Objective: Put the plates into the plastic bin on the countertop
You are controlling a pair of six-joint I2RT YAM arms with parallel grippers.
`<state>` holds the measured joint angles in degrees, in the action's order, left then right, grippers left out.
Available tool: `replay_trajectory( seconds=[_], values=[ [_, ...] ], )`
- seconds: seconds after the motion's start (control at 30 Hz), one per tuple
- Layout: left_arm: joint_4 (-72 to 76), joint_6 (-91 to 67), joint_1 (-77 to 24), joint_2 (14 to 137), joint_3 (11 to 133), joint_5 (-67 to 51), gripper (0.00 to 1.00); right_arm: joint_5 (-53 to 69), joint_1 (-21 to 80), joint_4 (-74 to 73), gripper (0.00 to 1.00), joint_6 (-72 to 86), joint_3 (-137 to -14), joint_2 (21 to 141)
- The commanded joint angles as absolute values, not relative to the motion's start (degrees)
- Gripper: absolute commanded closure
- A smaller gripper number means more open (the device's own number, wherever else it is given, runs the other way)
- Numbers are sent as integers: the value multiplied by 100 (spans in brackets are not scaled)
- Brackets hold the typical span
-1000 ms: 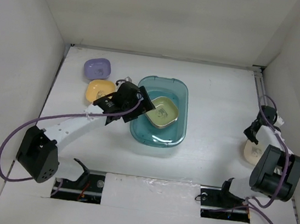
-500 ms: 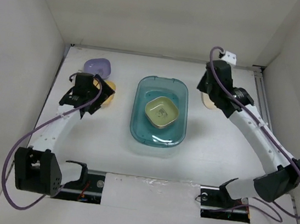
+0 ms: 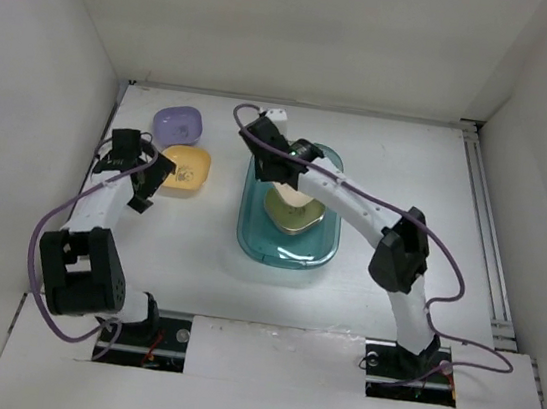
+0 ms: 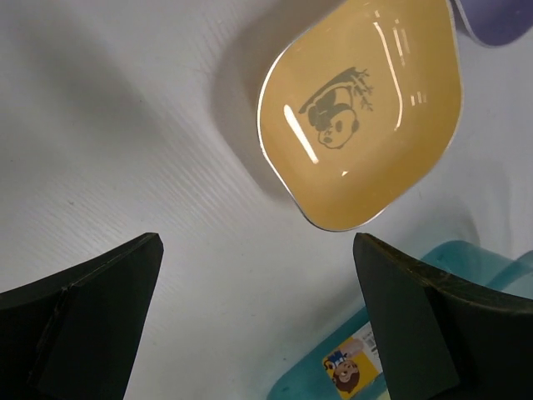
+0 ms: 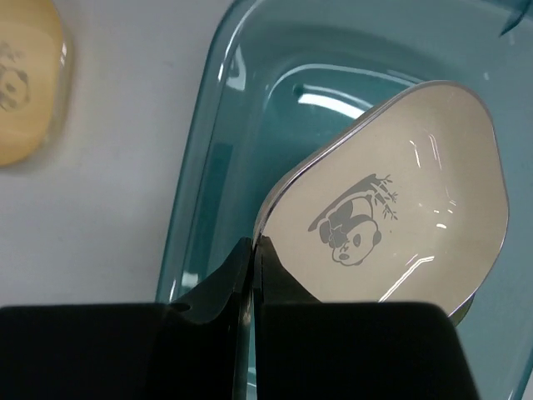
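My right gripper (image 5: 254, 243) is shut on the rim of a cream plate (image 5: 391, 208) with a panda print and holds it tilted over the teal plastic bin (image 5: 208, 158). From the top, this gripper (image 3: 276, 170) is at the bin's (image 3: 325, 234) far left, and the cream plate (image 3: 292, 203) hangs above a light green plate (image 3: 296, 226) lying in the bin. My left gripper (image 3: 153, 184) is open and empty just left of the orange-yellow plate (image 3: 186, 167), which the left wrist view (image 4: 358, 117) also shows. A purple plate (image 3: 178, 123) lies behind it.
White walls enclose the countertop (image 3: 408, 182) on three sides. A rail (image 3: 483, 222) runs along the right edge. The bin's corner with a sticker (image 4: 354, 367) is close to my left gripper's right finger (image 4: 433, 333).
My right arm has swung from the far right across to the bin, carrying the cream plate over it. My left gripper has drawn back a little to the left of the orange-yellow plate.
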<state>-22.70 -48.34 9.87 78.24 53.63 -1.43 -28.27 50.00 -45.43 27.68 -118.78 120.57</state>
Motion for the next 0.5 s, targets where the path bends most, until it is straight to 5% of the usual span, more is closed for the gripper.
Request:
replay_trajectory(
  seconds=[0.0, 0.2, 0.4, 0.47],
  values=[
    [-2136, -4720, 984, 8103, 5379, -307, 0, -2927, 5132, -4843, 100, 2865, -12103, 11892],
    [-1644, -4842, 984, 8691, 5273, -308, 0, -2734, 5186, -4413, 93, 2979, -11514, 11760],
    [-1231, -4957, 984, 9061, 5221, -571, 0, -2892, 5361, -4482, 41, 3032, -11645, 11760],
    [-1230, -5010, 984, 9298, 5352, -571, 2, -3014, 5431, -4622, 35, 3032, -11698, 11760]
  ],
)
